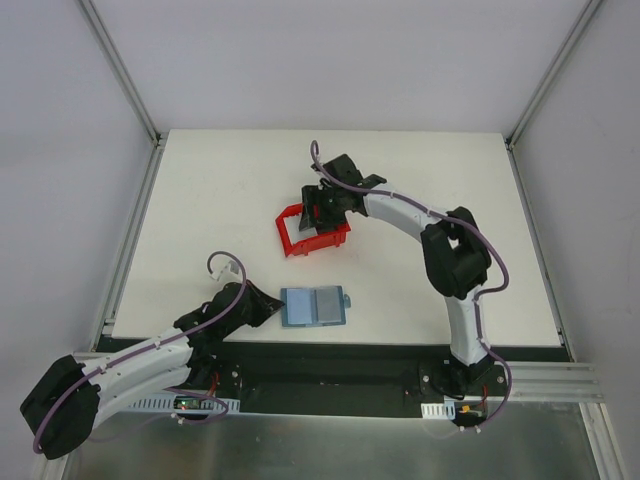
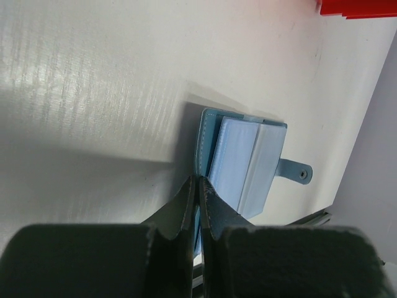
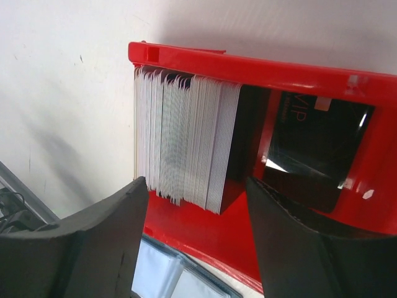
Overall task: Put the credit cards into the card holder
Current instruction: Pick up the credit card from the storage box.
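Right gripper (image 3: 195,186) spread over a red plastic bin (image 3: 248,65).
Thin white credit cards (image 3: 186,143) stand on edge between its fingers; a dark glossy card (image 3: 313,146) lies right.

Cards (image 3: 186,143) upright in bin (image 3: 248,62); card holder (image 1: 313,306) before bin, apart

Bright diffuse light — soft shadows, table (image 2: 93,81) sheen, foreground blurred.

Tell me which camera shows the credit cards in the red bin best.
Right wrist: the credit cards stand on edge, packed in the red bin, dead ahead of the open right gripper. From the top that gripper partly covers them. The left wrist catches only a bin corner.
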Motion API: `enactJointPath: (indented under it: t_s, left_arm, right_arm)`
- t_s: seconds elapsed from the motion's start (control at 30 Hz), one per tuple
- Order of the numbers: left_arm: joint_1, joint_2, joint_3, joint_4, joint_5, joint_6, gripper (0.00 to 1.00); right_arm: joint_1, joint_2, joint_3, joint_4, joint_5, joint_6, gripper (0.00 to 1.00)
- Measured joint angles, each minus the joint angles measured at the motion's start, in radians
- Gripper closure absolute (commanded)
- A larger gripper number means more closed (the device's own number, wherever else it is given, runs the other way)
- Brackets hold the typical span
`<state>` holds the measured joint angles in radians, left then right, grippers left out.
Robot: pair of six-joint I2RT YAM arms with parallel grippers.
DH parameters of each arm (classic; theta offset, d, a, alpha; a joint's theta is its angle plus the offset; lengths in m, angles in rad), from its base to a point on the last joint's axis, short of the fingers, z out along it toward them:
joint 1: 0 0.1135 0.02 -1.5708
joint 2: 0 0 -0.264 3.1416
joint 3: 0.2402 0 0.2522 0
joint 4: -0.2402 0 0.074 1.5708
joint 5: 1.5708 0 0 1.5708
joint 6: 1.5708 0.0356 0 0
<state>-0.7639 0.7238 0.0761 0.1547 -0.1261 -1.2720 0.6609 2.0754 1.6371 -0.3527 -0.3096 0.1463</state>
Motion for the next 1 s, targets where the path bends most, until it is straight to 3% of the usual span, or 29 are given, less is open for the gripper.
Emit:
enactJointPath:
  t_s: [0.67, 1.0]
  left_arm:
    - [0.0, 0.106, 0.057, -0.014, -0.005, 0.042, 1.0]
    - [0.006, 0.12, 0.064, -0.014, -0.001, 0.054, 1.0]
  right_arm:
    - [-0.008, 0.133, 0.149, -0.07, -0.048, -0.018, 0.3]
    - [-0.014, 0.142, 0.158, -0.083, -0.083, -0.02, 0.37]
